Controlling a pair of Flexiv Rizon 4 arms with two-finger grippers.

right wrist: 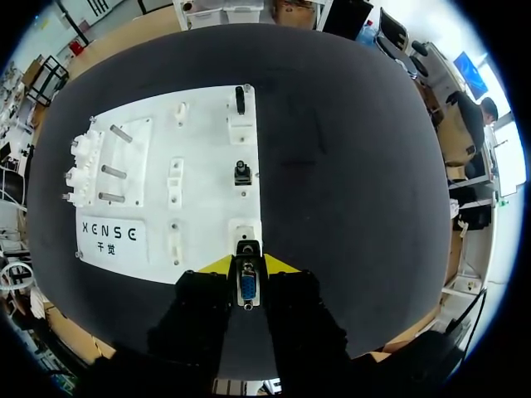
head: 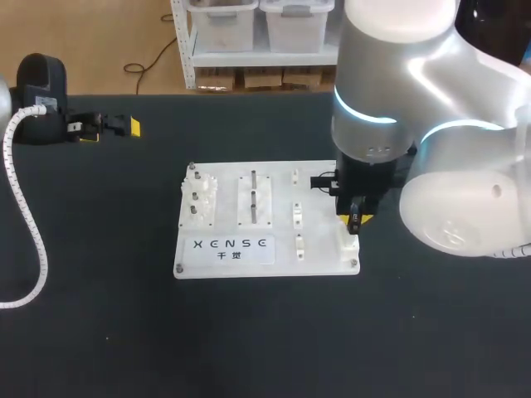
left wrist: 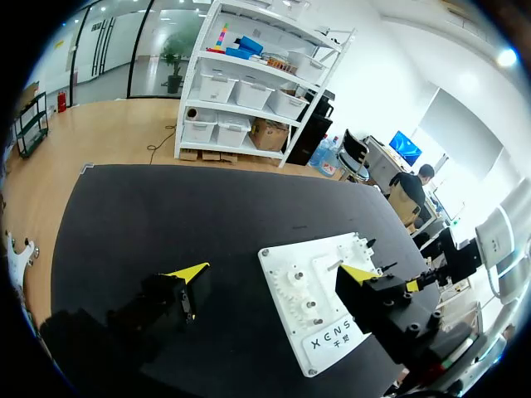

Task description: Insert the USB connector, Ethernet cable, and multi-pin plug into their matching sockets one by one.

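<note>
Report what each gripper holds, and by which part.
The right gripper is shut on the multi-pin plug, gripping its body from two opposite sides. The left gripper is open and holds nothing.

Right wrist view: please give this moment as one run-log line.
right claw: shut on multi-pin plug | place: at corner socket of white board | left claw: open, empty

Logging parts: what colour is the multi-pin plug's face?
The multi-pin plug face is blue, best in right wrist view.
</note>
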